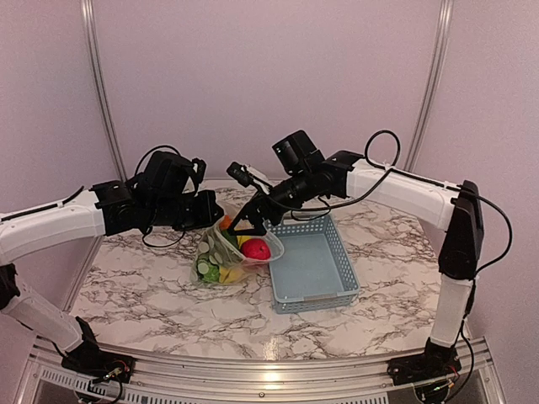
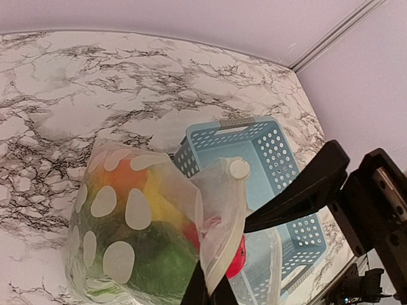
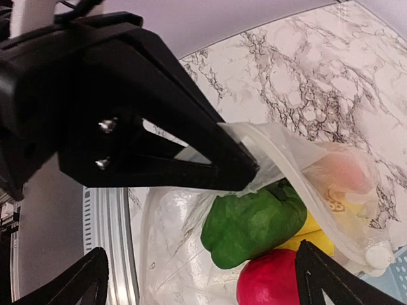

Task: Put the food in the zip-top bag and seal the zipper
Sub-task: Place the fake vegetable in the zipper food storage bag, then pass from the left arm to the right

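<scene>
White table (image 1: 152, 286) with grey marble veins, plain lilac walls (image 1: 269, 84). My left tool (image 2: 206, 293) pinches the zip-top bag (image 2: 121, 216) rim; my right tool (image 3: 200, 267) gapes wide.

A light-blue slotted basket (image 1: 313, 268) sits on the marble-patterned table (image 1: 152, 290) (white with dark veins).

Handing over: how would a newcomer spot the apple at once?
Find the light-blue basket on the marble table. Beside its left wall is the clear dotted bag, and the apple sits at its mouth, nearest the basket. It is the only pinkish-red round piece among green, yellow and orange ones.
</scene>
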You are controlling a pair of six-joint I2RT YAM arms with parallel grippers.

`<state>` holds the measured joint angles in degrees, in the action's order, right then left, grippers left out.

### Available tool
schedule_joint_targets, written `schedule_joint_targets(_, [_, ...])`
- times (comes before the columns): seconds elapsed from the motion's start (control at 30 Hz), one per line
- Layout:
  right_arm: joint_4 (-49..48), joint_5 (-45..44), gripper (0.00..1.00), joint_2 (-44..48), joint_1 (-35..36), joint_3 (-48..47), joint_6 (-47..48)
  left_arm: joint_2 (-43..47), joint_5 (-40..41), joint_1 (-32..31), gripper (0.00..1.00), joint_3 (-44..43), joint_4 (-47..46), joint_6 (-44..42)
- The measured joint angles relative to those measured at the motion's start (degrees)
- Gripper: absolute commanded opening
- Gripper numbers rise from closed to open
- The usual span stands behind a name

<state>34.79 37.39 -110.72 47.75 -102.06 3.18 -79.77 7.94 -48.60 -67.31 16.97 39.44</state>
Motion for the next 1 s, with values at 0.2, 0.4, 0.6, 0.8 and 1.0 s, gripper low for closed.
schedule_joint_targets(0.2, [1.68, 4.59, 0.99, 7.41, -4.92, 0.28, 5.46, 0.44, -1.31, 0.92, 0.0, 0.0, 0.04, -4.33])
schedule_joint_targets(0.4, [2.29, 10.32, 0.68, 9.86, -16.22, 2.95, 16.24, 1.99, -6.82, 1.09, 0.0, -0.17, 1.29, -15.26])
schedule_joint_targets(0.6, [6.4, 13.57, 0.5, 6.99, -20.0, 6.27, 30.4, 2.29, -15.02, 1.31, 0.0, -2.73, 5.75, -28.22])
schedule_joint_targets(0.8, [7.1, 12.96, 0.49, 8.87, -14.62, 16.24, 41.68, 1.9, -16.98, 1.86, 0.0, -3.26, 7.8, -34.6])
schedule_joint_targets(1.0, [4.15, 8.92, 0.41, 12.76, -7.34, 21.31, 44.78, 0.0, -18.01, 2.08, 0.0, -3.23, 7.41, -35.87])
